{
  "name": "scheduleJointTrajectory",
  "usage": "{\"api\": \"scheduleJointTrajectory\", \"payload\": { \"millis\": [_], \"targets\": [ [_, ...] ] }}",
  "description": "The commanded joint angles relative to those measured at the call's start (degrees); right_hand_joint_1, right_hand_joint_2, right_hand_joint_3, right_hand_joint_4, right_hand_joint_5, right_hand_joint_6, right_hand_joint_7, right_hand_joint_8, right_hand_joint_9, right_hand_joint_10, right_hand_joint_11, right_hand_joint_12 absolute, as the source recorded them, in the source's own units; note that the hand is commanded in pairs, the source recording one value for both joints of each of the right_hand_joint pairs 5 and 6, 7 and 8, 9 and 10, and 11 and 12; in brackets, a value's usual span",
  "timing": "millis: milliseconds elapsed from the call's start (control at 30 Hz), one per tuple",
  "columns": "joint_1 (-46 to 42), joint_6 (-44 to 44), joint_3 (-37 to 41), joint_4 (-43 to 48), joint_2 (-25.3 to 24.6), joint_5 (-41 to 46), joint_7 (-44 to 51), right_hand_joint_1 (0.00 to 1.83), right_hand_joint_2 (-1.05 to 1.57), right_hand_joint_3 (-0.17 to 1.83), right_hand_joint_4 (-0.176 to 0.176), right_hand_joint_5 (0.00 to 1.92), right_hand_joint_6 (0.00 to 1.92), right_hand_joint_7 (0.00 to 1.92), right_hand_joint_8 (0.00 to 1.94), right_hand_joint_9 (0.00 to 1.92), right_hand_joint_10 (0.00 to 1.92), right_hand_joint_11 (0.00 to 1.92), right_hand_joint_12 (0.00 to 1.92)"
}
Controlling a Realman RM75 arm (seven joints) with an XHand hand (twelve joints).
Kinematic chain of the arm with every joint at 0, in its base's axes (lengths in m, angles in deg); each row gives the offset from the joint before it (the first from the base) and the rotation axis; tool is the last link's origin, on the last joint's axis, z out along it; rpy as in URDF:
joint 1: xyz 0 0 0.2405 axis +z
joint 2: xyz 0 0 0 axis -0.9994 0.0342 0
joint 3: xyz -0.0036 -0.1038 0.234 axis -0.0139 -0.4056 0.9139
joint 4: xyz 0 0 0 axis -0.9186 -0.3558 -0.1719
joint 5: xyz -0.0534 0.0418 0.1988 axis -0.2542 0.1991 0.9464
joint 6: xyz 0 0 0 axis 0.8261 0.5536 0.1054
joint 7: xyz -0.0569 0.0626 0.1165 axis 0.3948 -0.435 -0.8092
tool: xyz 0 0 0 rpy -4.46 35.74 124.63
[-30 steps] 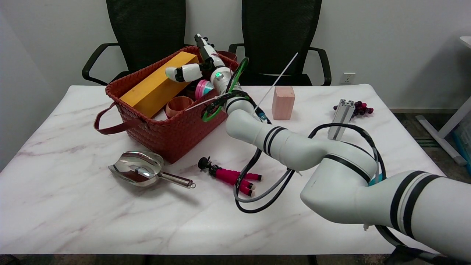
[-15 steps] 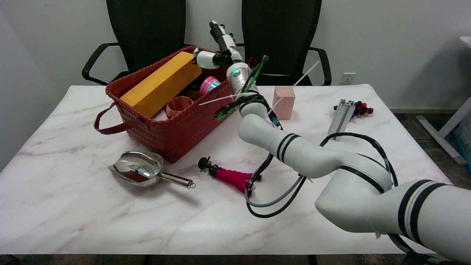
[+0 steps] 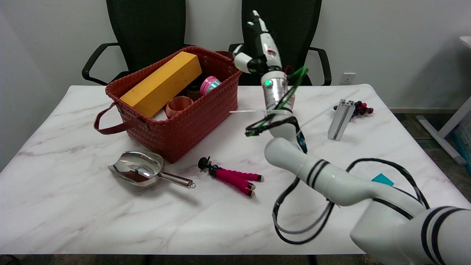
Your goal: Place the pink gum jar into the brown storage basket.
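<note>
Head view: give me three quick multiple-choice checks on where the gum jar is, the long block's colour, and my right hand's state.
1. Where is the pink gum jar?
A. Inside the brown storage basket
B. On the table by the scoop
C. In the hand

2. What colour is the long block in the basket?
A. Blue
B. Yellow
C. Green

3. What is the right hand doing?
A. Gripping the jar
B. Holding nothing, raised right of the basket
C. Pressing the tripod

Answers: 1 A, it lies behind the basket's wall; 2 B, its faces are yellow; 3 B, nothing sits between its fingers.
</note>
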Motion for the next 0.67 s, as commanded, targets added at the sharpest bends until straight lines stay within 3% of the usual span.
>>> {"api": "scheduleJointTrajectory", "payload": {
  "millis": [33,367,667],
  "targets": [
    [-24.9,-16.4,3.5,27.6,9.5,-2.3,19.7,1.2,0.95,1.09,0.0,0.09,0.09,0.32,0.32,0.17,0.17,0.07,0.07],
    [-35.1,-20.7,2.2,30.2,8.3,-6.9,19.5,1.21,0.93,1.13,0.0,0.09,0.09,0.31,0.31,0.18,0.18,0.07,0.07],
    [-35.5,-27.0,-3.0,30.2,8.3,-8.7,19.5,1.21,0.9,1.18,0.0,0.09,0.09,0.29,0.29,0.19,0.19,0.06,0.06]
  ]
}}
